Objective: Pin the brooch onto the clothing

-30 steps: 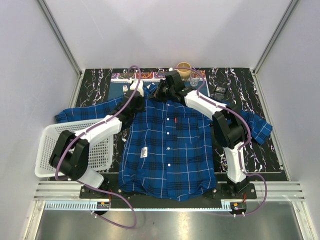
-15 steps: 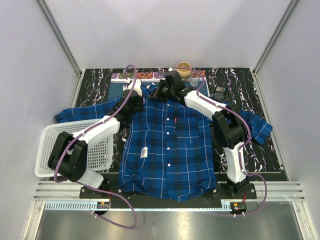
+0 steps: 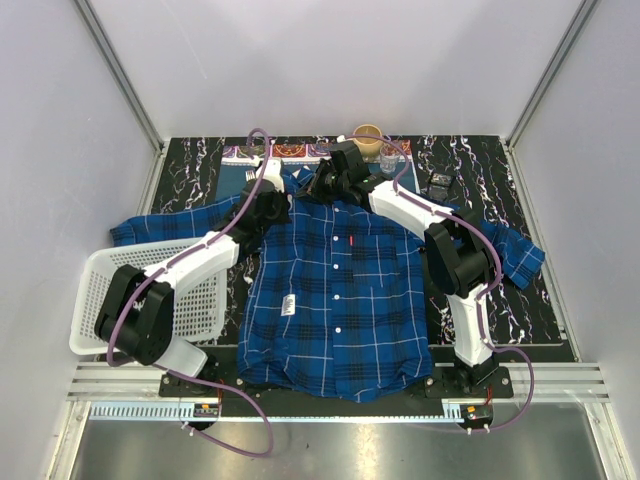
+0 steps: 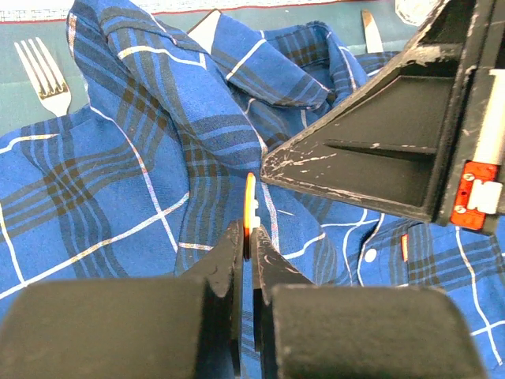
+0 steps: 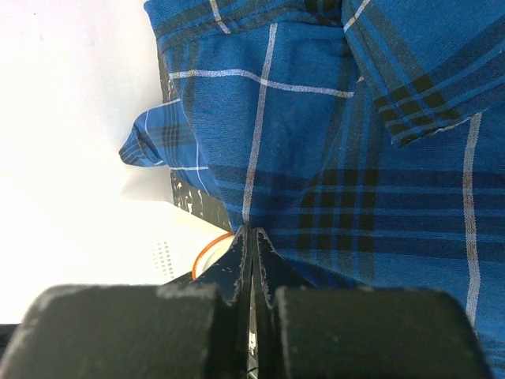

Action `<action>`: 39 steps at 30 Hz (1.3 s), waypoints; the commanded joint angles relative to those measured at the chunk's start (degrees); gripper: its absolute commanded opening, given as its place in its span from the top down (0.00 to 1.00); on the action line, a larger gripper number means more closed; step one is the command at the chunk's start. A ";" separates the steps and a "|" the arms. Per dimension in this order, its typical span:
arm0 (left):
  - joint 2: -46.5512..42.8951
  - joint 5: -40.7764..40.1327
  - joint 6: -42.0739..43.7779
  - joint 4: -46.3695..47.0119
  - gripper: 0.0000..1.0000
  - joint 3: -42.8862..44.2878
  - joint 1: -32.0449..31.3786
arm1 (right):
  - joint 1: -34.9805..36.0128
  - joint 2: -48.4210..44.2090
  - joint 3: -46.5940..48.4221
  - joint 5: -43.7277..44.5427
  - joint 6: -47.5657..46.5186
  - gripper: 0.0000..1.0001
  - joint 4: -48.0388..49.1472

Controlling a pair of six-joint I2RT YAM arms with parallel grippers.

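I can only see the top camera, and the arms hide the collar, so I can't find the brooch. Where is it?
Observer: The left wrist view shows it. The brooch stands edge-on, pinched in the left gripper over the shirt.
Operator: What's the other arm doing?
Observer: In the right wrist view, the right gripper is shut on a fold of shirt.
Operator: Are the grippers close together?
Observer: Yes. In the left wrist view, the right gripper's black body sits just right of the brooch.

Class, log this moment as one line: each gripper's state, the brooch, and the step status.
left gripper: shut on brooch | right gripper: shut, pinching shirt | step: brooch held edge-on over fabric, not yet pinned
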 commanded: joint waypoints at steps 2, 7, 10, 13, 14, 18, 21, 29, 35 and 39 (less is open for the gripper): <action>-3.12 4.13 -2.49 3.38 1.00 0.25 0.15 | 0.81 -2.03 1.60 -1.33 -0.21 1.00 4.20; -3.03 6.16 -3.02 2.50 1.00 0.51 0.85 | -0.07 -3.08 0.11 -4.05 -3.10 0.67 7.71; -2.86 8.00 -3.55 1.45 1.00 0.52 2.34 | -2.61 -4.13 -1.56 -7.74 -5.56 0.52 12.29; -2.86 12.38 -3.98 1.80 1.00 -0.01 3.92 | -5.69 -4.58 -2.88 -13.01 -8.29 0.38 16.42; -2.77 13.44 -3.64 1.97 1.00 0.08 4.36 | -6.57 -4.67 -3.14 -16.59 -9.86 0.28 17.47; -2.42 18.37 -3.54 2.85 1.00 -0.28 5.24 | -10.08 -5.10 -6.47 -27.59 -12.68 0.19 28.08; -1.01 21.97 -4.86 2.59 1.00 0.25 6.56 | -12.63 -5.02 -7.88 -35.16 -16.37 0.16 31.36; 3.11 37.00 -7.59 4.44 1.00 1.92 10.25 | -17.12 -2.38 -14.48 -53.60 -23.06 0.19 48.58; 4.18 46.75 -7.15 5.93 1.00 2.27 11.84 | -16.77 1.74 -11.24 -62.06 -21.49 0.21 60.60; 4.35 50.80 -7.24 7.86 1.00 1.22 12.37 | -16.42 8.05 -7.72 -67.94 -1.53 0.23 81.85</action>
